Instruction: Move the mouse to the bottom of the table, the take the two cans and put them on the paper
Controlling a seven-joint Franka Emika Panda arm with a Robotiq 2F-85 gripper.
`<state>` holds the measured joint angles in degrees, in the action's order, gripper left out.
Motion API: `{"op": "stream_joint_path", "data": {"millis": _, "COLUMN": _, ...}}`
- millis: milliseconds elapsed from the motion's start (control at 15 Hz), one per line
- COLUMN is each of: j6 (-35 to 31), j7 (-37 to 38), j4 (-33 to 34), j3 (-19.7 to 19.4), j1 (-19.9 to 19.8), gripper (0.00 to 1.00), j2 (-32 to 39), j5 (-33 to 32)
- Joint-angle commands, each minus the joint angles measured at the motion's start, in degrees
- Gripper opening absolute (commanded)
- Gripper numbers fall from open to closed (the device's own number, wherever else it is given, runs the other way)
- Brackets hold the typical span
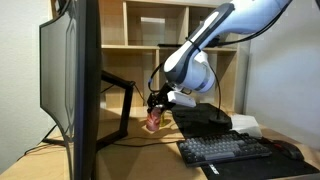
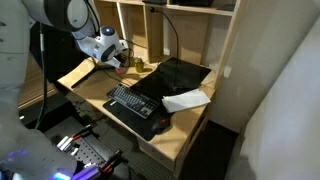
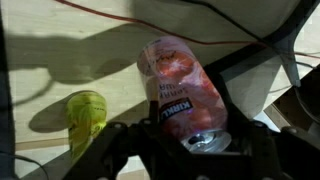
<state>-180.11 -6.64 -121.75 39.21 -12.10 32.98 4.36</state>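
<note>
My gripper point(image 1: 155, 103) is shut on the red-pink can point(image 1: 152, 122) and holds it a little above the light-wood table point(image 1: 120, 150), behind the monitor. In the wrist view the red-pink can point(image 3: 178, 88) sits between the jaws point(image 3: 190, 130), silver top toward the camera. The yellow-green can point(image 3: 87, 115) stands on the table beside it, apart from the gripper; it also shows in an exterior view point(image 2: 138, 65). The white paper point(image 2: 185, 100) lies on the black mat point(image 2: 185, 72), right of the keyboard. The dark mouse point(image 2: 160, 125) lies near the keyboard's near end, by the table's edge.
A black keyboard point(image 2: 130, 103) lies on the table front. A large monitor point(image 1: 70, 80) stands close to the gripper. A black lamp arm point(image 1: 118, 90) and cables run behind it. A light-wood shelf unit point(image 1: 150, 30) backs the table.
</note>
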Motion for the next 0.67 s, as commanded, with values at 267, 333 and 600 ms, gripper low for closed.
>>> {"op": "stream_joint_path", "data": {"millis": 267, "j6": -2.1, "j7": 5.9, "j4": -20.2, "j3": 16.0, "j1": -21.5, "gripper": 0.41, "j2": -23.8, "j5": 7.2}}
{"op": "stream_joint_path", "data": {"millis": 333, "j6": -2.2, "j7": 7.7, "j4": -22.1, "j3": 17.4, "j1": -23.6, "gripper": 0.41, "j2": -27.1, "j5": 9.3}}
{"op": "stream_joint_path", "data": {"millis": 600, "j6": -4.6, "j7": 11.6, "j4": -25.1, "j3": 24.4, "j1": -31.0, "gripper": 0.41, "j2": -32.5, "j5": 20.8}}
